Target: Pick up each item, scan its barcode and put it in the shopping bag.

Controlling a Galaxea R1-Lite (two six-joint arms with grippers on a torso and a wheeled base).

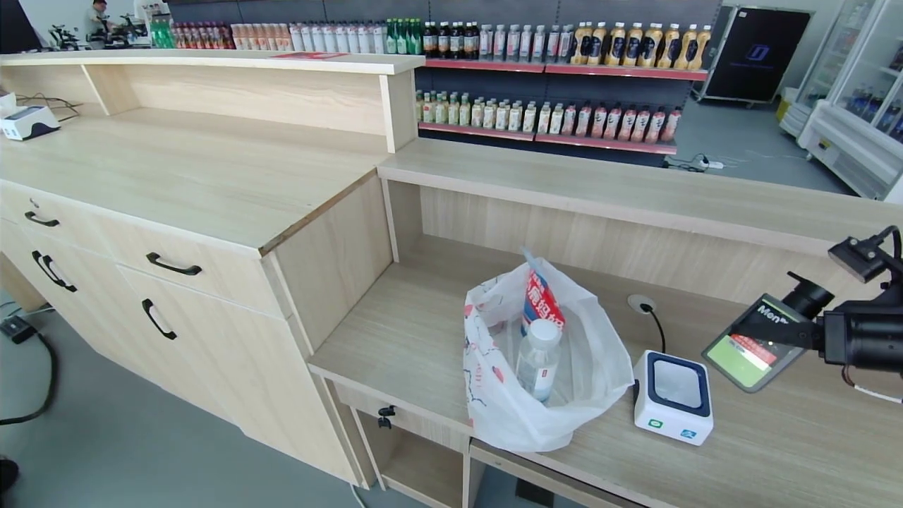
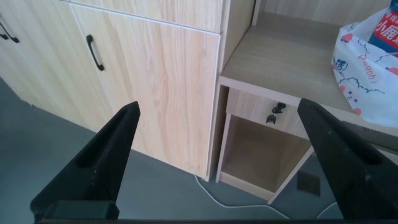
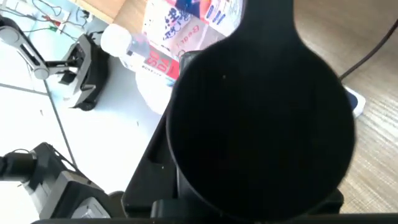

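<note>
Bench (image 1: 811,437): carries shopping bag (image 1: 600,367), thin floppy film, mouth open, just left of scanner (image 1: 674,396). Pump bottle (image 1: 741,353): likely stiff, with some weight, glossy-slippery. Best held around the body. Tilted above bench right of scanner, clamped in right hand (image 1: 790,328). Left hand (image 2: 219,106): spread wide, empty.

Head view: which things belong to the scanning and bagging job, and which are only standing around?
Job: shopping bag, holding a water bottle and a red snack packet; barcode scanner; green-and-black pump bottle in the right hand.
Standing around: white device on the upper counter; drink bottles on the store shelves.
</note>
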